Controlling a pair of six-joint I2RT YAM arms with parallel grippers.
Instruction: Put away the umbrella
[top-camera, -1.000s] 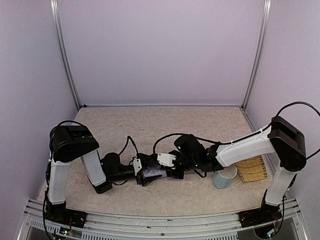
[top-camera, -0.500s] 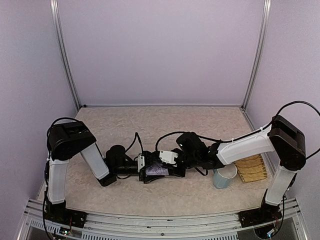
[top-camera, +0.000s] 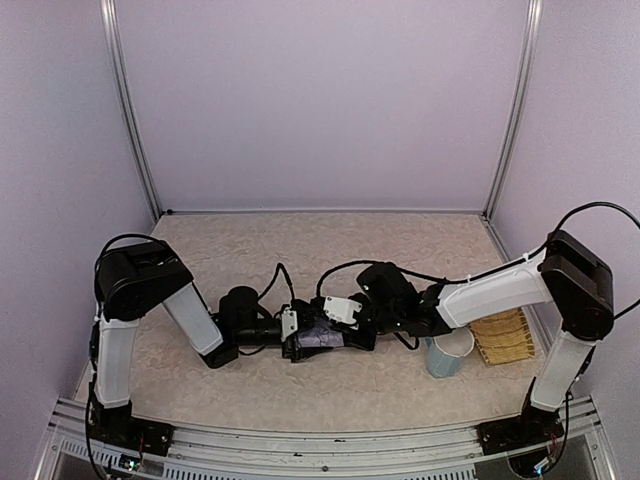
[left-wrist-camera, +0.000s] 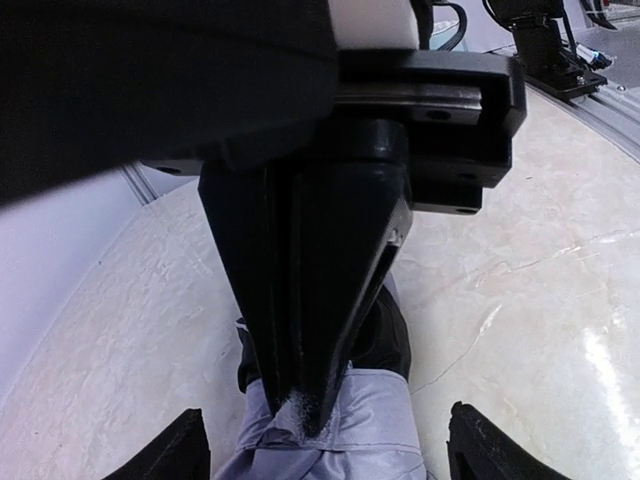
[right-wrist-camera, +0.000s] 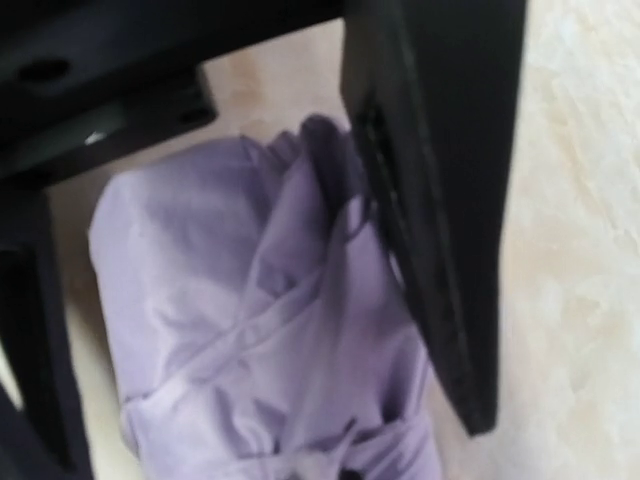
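Note:
The umbrella (top-camera: 322, 339) lies folded on the table as a crumpled lavender-grey bundle between the two arms. My right gripper (top-camera: 333, 334) comes in from the right and is shut on a fold of its fabric. In the left wrist view its closed black fingers (left-wrist-camera: 312, 330) pinch the umbrella (left-wrist-camera: 400, 435) at their tip. My left gripper (top-camera: 303, 343) faces it from the left and stands open (left-wrist-camera: 340, 455), one fingertip on either side of the bundle. The right wrist view shows the umbrella (right-wrist-camera: 240, 320) close up, between the left gripper's black fingers (right-wrist-camera: 430, 230).
A pale blue cup (top-camera: 449, 354) stands under the right forearm. Beside it, near the right wall, lies a tan woven mat (top-camera: 503, 338). Lavender walls and metal posts close in the table on three sides, and a metal rail (top-camera: 320, 445) runs along the near edge.
The left arm has moved slightly to the right, its open gripper still around the umbrella. The right gripper and the bundle have shifted slightly right and away.

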